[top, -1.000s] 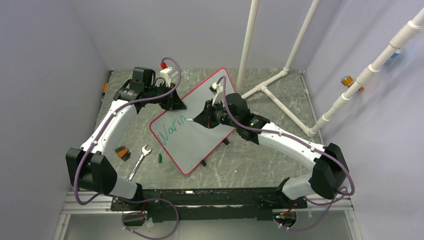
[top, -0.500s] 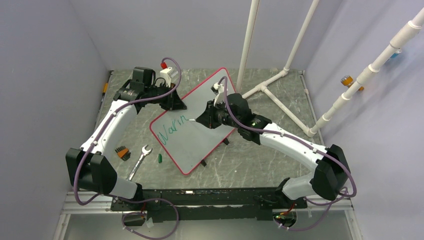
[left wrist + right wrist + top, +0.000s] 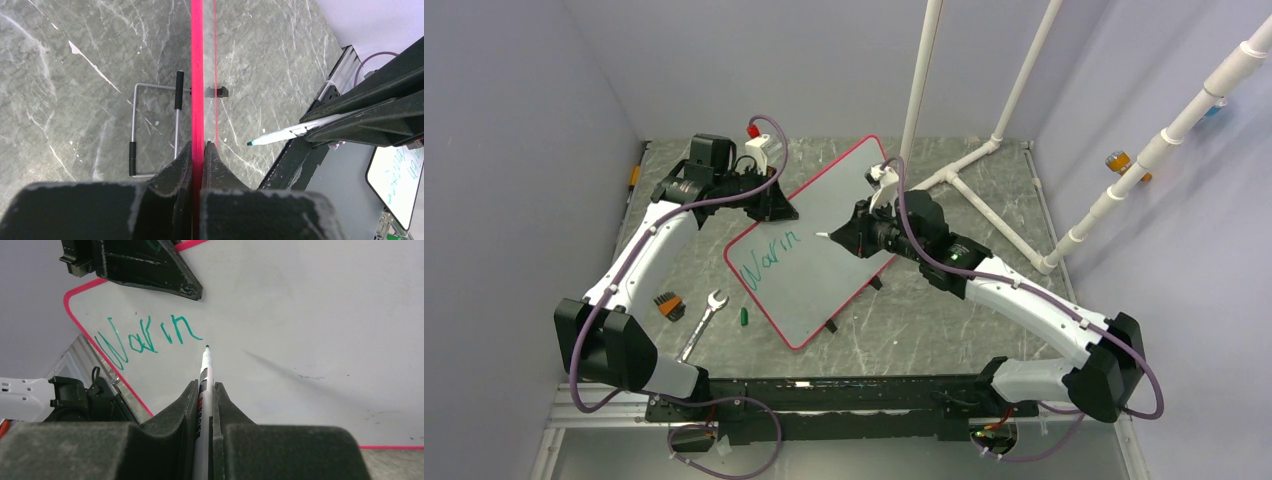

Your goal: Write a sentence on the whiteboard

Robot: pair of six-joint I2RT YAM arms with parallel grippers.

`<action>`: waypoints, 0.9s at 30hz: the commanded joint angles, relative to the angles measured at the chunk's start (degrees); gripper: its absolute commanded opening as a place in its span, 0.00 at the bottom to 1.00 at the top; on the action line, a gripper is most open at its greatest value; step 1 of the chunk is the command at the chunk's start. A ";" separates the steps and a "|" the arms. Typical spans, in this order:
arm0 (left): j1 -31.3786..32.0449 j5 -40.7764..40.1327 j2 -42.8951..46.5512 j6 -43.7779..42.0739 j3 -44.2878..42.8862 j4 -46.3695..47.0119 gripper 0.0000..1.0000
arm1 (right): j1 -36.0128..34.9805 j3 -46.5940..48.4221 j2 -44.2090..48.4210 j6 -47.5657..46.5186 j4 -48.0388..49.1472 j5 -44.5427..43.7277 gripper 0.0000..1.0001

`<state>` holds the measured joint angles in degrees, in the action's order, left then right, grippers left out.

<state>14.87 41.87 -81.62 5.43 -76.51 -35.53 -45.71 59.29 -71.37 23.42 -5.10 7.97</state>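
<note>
Top external view, items listed by size.

1. Worktop (image 3: 944, 330): grey marbled slab carrying everything below. White pipes (image 3: 964, 175) cross its far right corner.

2. Whiteboard (image 3: 824, 290): stands propped up at the middle of the worktop, turned diagonally, with a red rim and small black feet. Judged stiff and fairly light, so it is likely to skate or rock under pen pressure unless pinned. The face looks slick, and fresh ink on it would smear. The best hold is the bare rim, away from the lettering.

3. Left jaws: closed narrow on the board's far-left rim. The left wrist view shows the red edge pinched between them. They serve as the brace.

4. Right jaws: clamped on the marker (image 3: 205, 371), which is held along their length. The arm reaches over the board's centre.

5. Wrench (image 3: 704, 320): on the worktop left of the board, apart from it.

6. Sentence (image 3: 145, 337): green lettering near the board's left corner, one word so far (roughly "Warin"). The marker tip stands just right of the last letter, and the left wrist view shows it lifted off the surface. Most of the writing looks yet to come, and the next stroke needs light, even contact.

7. Hex-key set (image 3: 667, 303): beside the wrench.

8. Green cap (image 3: 744, 316): near the board's left edge.
</note>
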 commanded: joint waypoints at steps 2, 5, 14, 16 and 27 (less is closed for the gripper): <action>2.08 -4.41 0.01 -6.56 1.45 1.05 0.00 | 1.72 -0.68 2.87 -0.30 -1.55 -1.50 0.00; 2.33 -4.55 -0.16 -6.50 1.38 1.06 0.00 | 2.20 -0.87 3.74 0.22 -2.45 -1.67 0.00; 2.88 -5.50 -0.38 -6.67 1.45 0.71 0.00 | 2.38 -2.95 6.98 -0.13 -1.04 -0.36 0.00; 2.97 -5.56 -0.38 -6.75 1.42 0.66 0.00 | 2.43 -3.95 7.57 -0.57 1.02 0.67 0.00; 3.23 -5.70 -0.21 -6.82 1.36 0.59 0.00 | 2.38 -3.69 4.91 -3.14 6.75 5.65 0.00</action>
<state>15.70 40.84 -81.45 5.45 -76.58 -35.35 -43.46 54.76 -65.89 22.15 -4.64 11.07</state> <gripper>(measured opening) 0.066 0.123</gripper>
